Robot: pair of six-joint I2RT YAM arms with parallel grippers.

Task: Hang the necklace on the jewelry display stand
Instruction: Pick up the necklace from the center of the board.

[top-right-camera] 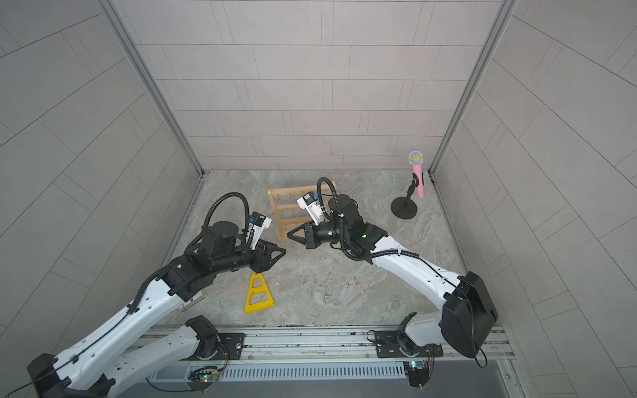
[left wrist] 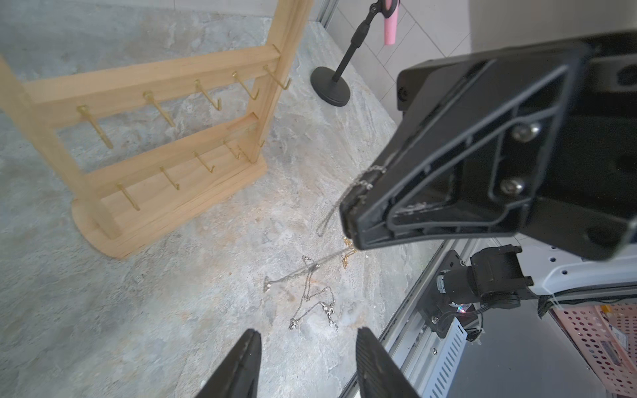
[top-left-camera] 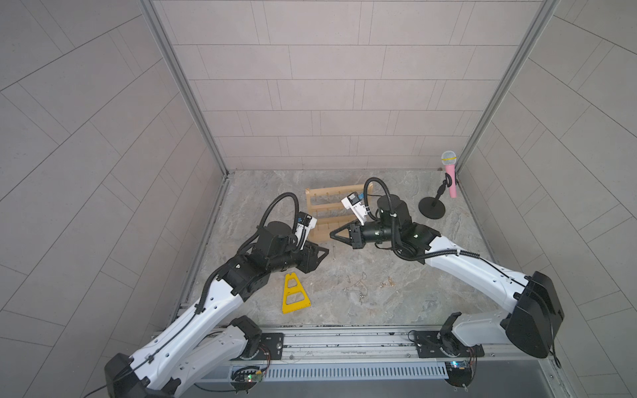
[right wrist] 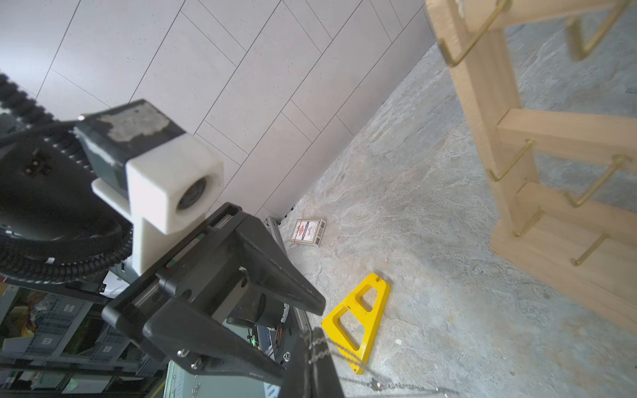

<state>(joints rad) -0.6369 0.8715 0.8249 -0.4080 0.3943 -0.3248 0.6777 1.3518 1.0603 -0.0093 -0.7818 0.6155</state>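
Currently, your right hand (left wrist: 346, 220) is clenched on the necklace (left wrist: 331, 212). The thin silver chain is draped over the closed fingertips and hangs below them, and the views do not settle whether its lower end reaches the bench (top-left-camera: 413, 303). In both top views this hand is raised just near of the base of the jewelry display stand (top-left-camera: 324, 206) and points left. The chain is apart from the stand and from its hooks (left wrist: 95, 127). The stand is upright at the far middle of the bench, with its hooks projecting toward the near side. Your left hand (top-left-camera: 324, 252) is released, its fingers (left wrist: 246, 358) spread with nothing between them. It points right toward the right hand from a position to the left and slightly nearer, with a gap between the two tips. Several loose chains (left wrist: 329, 310) lie on the bench near of the right hand, well apart from the stand. A yellow triangular frame (top-left-camera: 295, 306) lies flat near of the left hand. A black microphone stand (top-left-camera: 431, 206) holding a pink microphone (top-left-camera: 451, 181) occupies the far right corner. A small printed box (right wrist: 307, 232) lies by the left wall.
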